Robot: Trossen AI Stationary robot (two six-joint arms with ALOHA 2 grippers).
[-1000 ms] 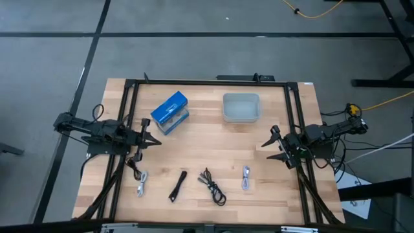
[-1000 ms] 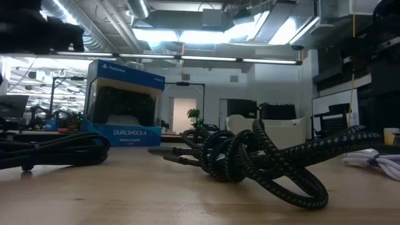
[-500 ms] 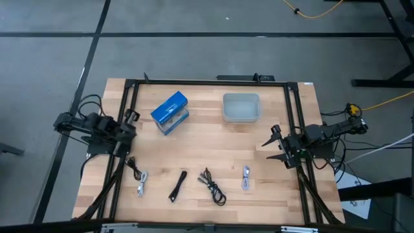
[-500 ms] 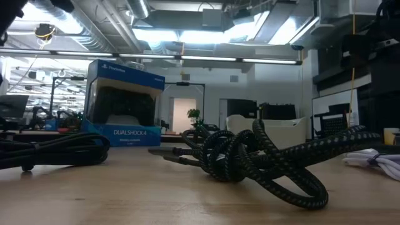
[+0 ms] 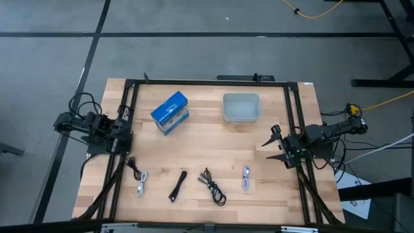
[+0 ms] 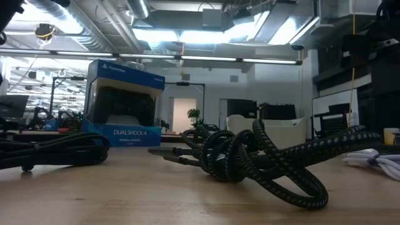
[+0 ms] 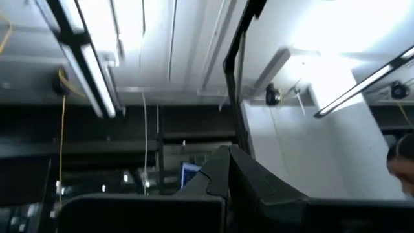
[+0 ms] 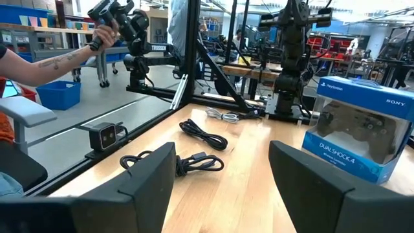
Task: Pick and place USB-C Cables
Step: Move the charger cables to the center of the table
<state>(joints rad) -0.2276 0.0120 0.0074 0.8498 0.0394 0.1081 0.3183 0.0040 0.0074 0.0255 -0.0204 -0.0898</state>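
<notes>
Right gripper (image 5: pixel 274 145) waits at my table's (image 5: pixel 246 155) right edge, fingers spread wide, holding nothing. Left gripper (image 5: pixel 124 129) sits at the left edge; its fingers are closed. USB-C Cables (image 5: pixel 211 184) lie along the near side

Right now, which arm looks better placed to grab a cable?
Probably the right: its gripper is open and aimed over the table, near the white cable. The left gripper sits folded back at the table's edge, pointing up.

Grey floor (image 5: pixel 194 58) with dark lines, strip lights (image 6: pixel 206 60), exposed ceiling ducts (image 6: pixel 106 25)
</notes>
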